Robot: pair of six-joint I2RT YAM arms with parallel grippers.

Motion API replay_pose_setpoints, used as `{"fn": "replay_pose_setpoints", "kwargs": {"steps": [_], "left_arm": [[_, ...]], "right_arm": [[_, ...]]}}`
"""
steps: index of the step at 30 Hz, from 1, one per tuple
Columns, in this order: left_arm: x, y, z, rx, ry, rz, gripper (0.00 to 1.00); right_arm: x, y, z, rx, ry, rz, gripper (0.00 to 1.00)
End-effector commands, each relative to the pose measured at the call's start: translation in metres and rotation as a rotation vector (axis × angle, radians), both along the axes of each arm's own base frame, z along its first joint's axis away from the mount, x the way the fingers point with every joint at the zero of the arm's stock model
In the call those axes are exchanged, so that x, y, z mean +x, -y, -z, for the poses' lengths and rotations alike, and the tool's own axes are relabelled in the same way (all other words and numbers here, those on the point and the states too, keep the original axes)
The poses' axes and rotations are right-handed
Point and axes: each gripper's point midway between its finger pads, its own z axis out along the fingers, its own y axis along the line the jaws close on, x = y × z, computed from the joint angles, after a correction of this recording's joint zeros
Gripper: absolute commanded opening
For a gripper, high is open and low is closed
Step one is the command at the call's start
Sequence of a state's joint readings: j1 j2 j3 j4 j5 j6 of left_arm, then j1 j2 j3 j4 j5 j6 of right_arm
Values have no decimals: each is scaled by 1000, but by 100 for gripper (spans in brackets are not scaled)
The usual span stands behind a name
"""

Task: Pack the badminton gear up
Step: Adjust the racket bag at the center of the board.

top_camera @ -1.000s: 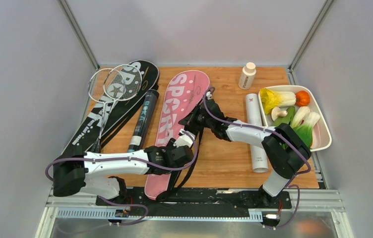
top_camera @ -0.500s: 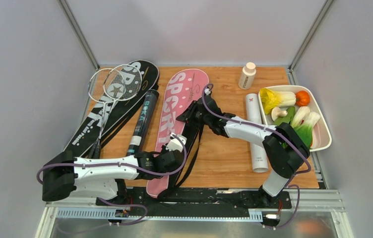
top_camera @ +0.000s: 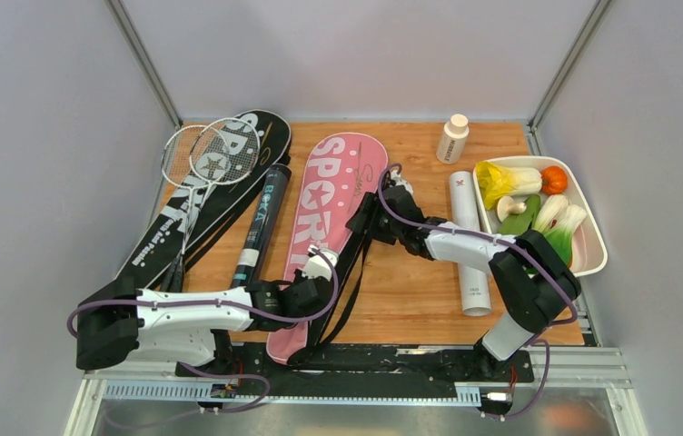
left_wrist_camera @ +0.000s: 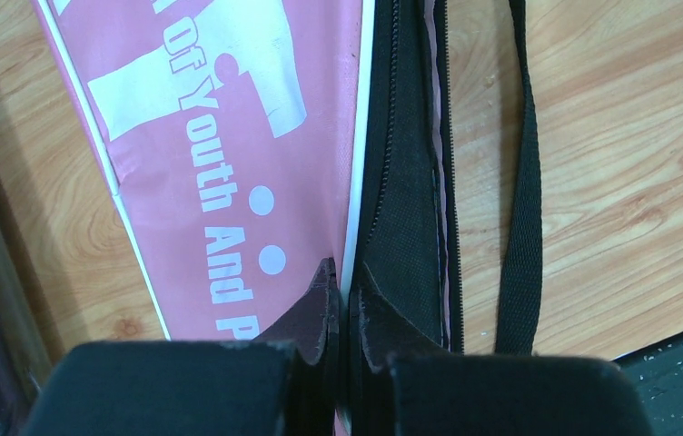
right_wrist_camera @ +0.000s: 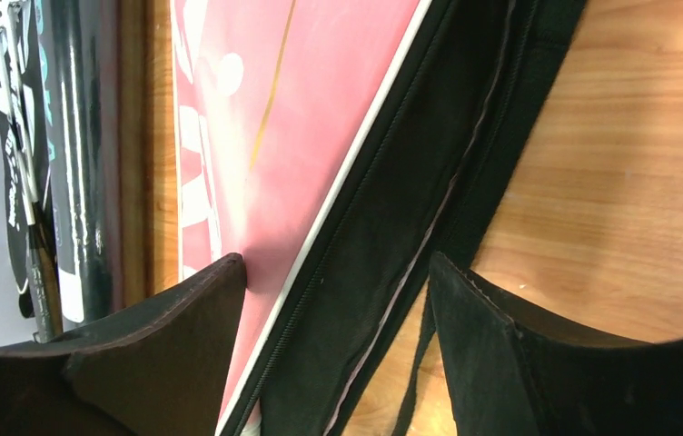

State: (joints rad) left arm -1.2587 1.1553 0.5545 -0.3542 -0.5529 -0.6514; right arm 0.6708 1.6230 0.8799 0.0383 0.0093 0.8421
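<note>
The pink "SPORT" racket bag [top_camera: 333, 186] lies lengthwise mid-table, its black zip side and strap [left_wrist_camera: 524, 209] to the right. My left gripper [top_camera: 320, 263] is shut on the bag's white-piped edge [left_wrist_camera: 353, 227] near the handle end; in the left wrist view the fingertips [left_wrist_camera: 324, 295] pinch that seam. My right gripper [top_camera: 371, 218] stands open over the bag's black zip edge [right_wrist_camera: 383, 227], one finger above the pink face, the other above the wood. Two white rackets [top_camera: 206, 156] rest on the black bag [top_camera: 229, 186]. A black tube [top_camera: 261, 222] and a white tube [top_camera: 468, 245] lie on the table.
A small white bottle [top_camera: 452, 138] stands at the back right. A white tray [top_camera: 596, 250] of toy vegetables sits along the right edge. Grey walls close in both sides. Bare wood [top_camera: 410, 291] shows between the pink bag and the white tube.
My left gripper has closed on the pink bag's edge. My right gripper has opened, let go of the bag and drawn slightly right. The bag's head has shifted a little right.
</note>
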Motion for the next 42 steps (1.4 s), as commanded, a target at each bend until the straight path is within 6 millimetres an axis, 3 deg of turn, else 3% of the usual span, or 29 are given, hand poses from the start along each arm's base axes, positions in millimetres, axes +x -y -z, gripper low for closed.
{"fn": "replay_pose_setpoints", "kwargs": {"steps": [1, 10, 17, 22, 26, 29, 32, 33, 35, 39, 42], "left_arm": [[2, 17, -12, -76, -7, -13, 0], [4, 17, -13, -74, -8, -22, 0], [2, 22, -5, -81, -19, -6, 0], [0, 24, 2, -83, -33, 1, 0], [0, 25, 6, -87, -37, 6, 0], [0, 26, 5, -90, -40, 11, 0], [1, 26, -3, -86, -28, 19, 5], [3, 25, -8, -81, -11, 24, 22], [7, 21, -21, -61, 20, 40, 43], [11, 28, -51, -80, 80, 101, 60], [11, 33, -61, -89, 95, 143, 70]], "right_arm": [[19, 10, -16, 6, 102, 7, 76], [45, 21, 13, -67, 107, 9, 86], [53, 5, 40, -46, 62, -38, 86], [45, 0, 59, -18, -9, -37, 76], [41, -10, 65, 47, -47, -44, 58], [41, -16, 56, 107, -49, -40, 30], [39, -25, 29, 192, -37, -49, 1], [38, -27, 18, 220, -43, -44, 0], [34, -33, -3, 276, -79, -39, 0], [31, -34, -34, 301, -160, 26, 0], [27, -38, -52, 345, -194, 43, 0]]}}
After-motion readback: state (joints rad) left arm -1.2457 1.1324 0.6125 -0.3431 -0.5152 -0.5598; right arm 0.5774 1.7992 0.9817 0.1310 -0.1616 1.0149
